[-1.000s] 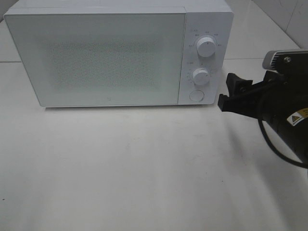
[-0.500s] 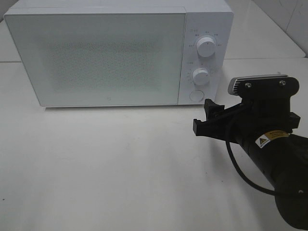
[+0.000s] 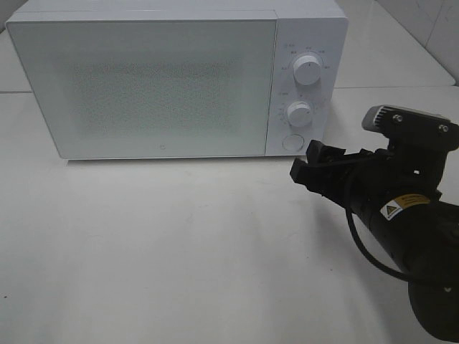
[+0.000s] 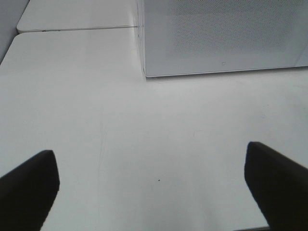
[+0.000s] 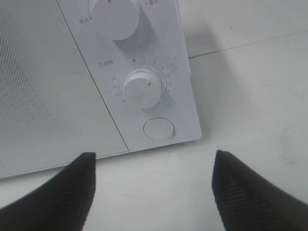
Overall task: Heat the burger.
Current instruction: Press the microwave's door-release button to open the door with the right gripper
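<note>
The burger is out of view. A white microwave (image 3: 143,86) stands at the back of the table with its door closed, and its mesh window shows nothing inside. My right gripper (image 3: 307,161) is open and empty, just in front of the control panel's lower right corner. In the right wrist view it (image 5: 154,156) faces the lower knob (image 5: 141,88) and the round button (image 5: 159,129). My left gripper (image 4: 149,151) is wide open and empty above the bare table, some way from the microwave's front left corner (image 4: 144,72). The high view does not show it.
The panel carries an upper knob (image 3: 308,69), a lower knob (image 3: 299,114) and a round button (image 3: 291,142). White tabletop (image 3: 179,244) stretches in front of the microwave. A tiled wall (image 3: 430,21) rises at the back right.
My right arm swung in from the right edge toward the microwave's front, then rose slightly toward the control panel. The microwave door stays closed.
</note>
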Robot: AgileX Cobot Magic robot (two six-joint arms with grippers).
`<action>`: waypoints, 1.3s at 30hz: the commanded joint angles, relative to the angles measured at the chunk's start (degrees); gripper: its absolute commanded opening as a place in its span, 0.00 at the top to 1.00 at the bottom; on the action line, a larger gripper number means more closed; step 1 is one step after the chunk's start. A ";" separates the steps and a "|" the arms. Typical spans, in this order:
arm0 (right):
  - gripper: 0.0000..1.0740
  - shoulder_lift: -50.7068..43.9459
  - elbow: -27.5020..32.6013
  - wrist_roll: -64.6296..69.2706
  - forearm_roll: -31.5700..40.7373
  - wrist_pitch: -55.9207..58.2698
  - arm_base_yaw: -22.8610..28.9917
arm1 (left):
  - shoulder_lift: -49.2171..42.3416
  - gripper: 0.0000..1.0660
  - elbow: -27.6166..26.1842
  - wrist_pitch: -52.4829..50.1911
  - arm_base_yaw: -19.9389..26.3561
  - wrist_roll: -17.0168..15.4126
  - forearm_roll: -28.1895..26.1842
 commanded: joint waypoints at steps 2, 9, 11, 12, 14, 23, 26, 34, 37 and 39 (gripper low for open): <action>0.43 0.00 -0.46 17.36 0.00 -0.57 0.23 | -1.38 0.06 0.23 -0.11 -0.17 -0.06 -0.29; 0.61 0.00 -0.46 51.62 0.00 -0.57 0.23 | -1.38 0.06 0.23 -0.11 -0.17 -0.06 -0.29; 0.64 0.00 -0.46 54.37 0.00 -0.57 0.23 | -1.38 0.06 0.23 -0.11 -0.17 -0.06 -0.29; 0.71 0.00 -0.46 59.99 0.00 -0.57 0.23 | -1.38 0.06 0.23 -0.11 -0.17 -0.06 -0.29; 0.78 0.00 -0.46 63.54 0.11 -0.57 0.23 | -1.38 0.06 0.23 -0.11 -0.17 -0.06 -0.29; 0.98 0.00 -0.46 70.02 1.78 2.52 0.17 | -1.38 0.06 0.23 -0.11 -0.17 -0.06 -0.29; 1.00 0.00 -0.46 70.99 1.89 4.93 0.17 | -1.38 0.06 0.23 -0.11 -0.17 -0.06 -0.29; 1.00 1.26 -2.92 70.93 1.89 9.97 0.00 | -1.38 0.06 0.23 -0.11 -0.17 -0.06 -0.29; 1.00 1.78 -3.44 70.87 1.89 9.97 0.00 | -1.38 0.06 0.23 -0.11 -0.17 -0.06 -0.29; 1.00 3.09 -4.53 70.70 1.89 9.91 0.00 | -1.38 0.06 0.23 -0.11 -0.17 -0.06 -0.29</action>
